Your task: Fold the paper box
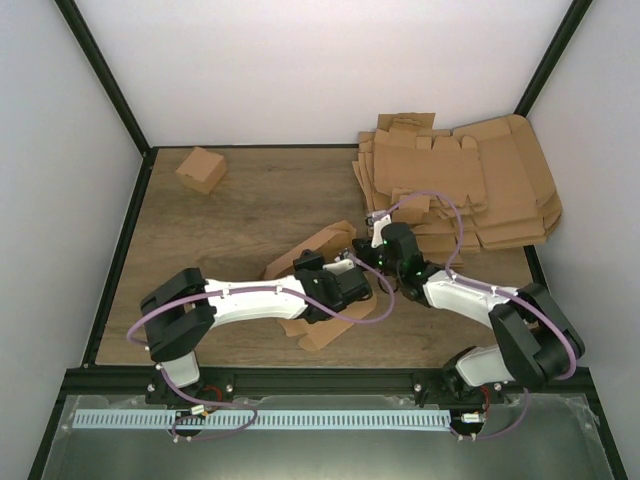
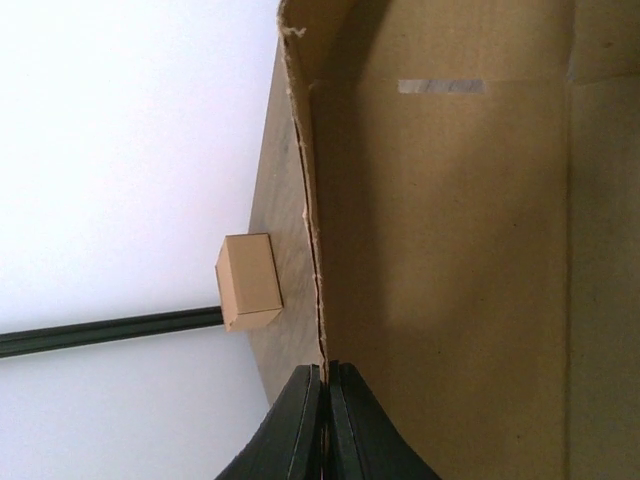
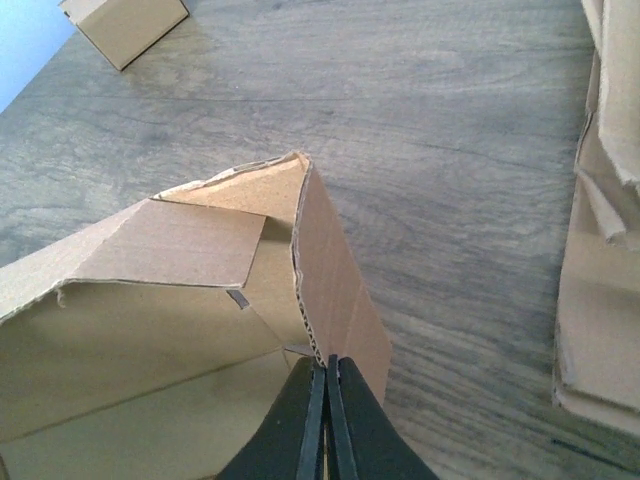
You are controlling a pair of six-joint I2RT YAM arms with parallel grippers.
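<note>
1. The paper box (image 1: 315, 248) is partly formed, with several walls raised. It rests on the desk (image 1: 250, 210) near the stack of flat blanks (image 1: 470, 190), on the stack's near-left side. A strip of bare desk lies between the 2.
2. The left hand (image 2: 326, 385) has its 2 fingers pressed together on the upper edge of 1 upright wall of the paper box. The torn corrugated edge runs straight out from between the fingertips.
3. The right hand (image 3: 325, 375) is likewise clamped on a wall edge of the paper box, at a raised corner where 2 panels meet. This corner is at the end of the paper box that faces the stack.
4. In the top view the 2 hands meet at that same end, the right arm coming in on the stack's side.
5. A small folded box (image 1: 201, 168) stands well apart from the stack, far to its left, untouched by either hand.
</note>
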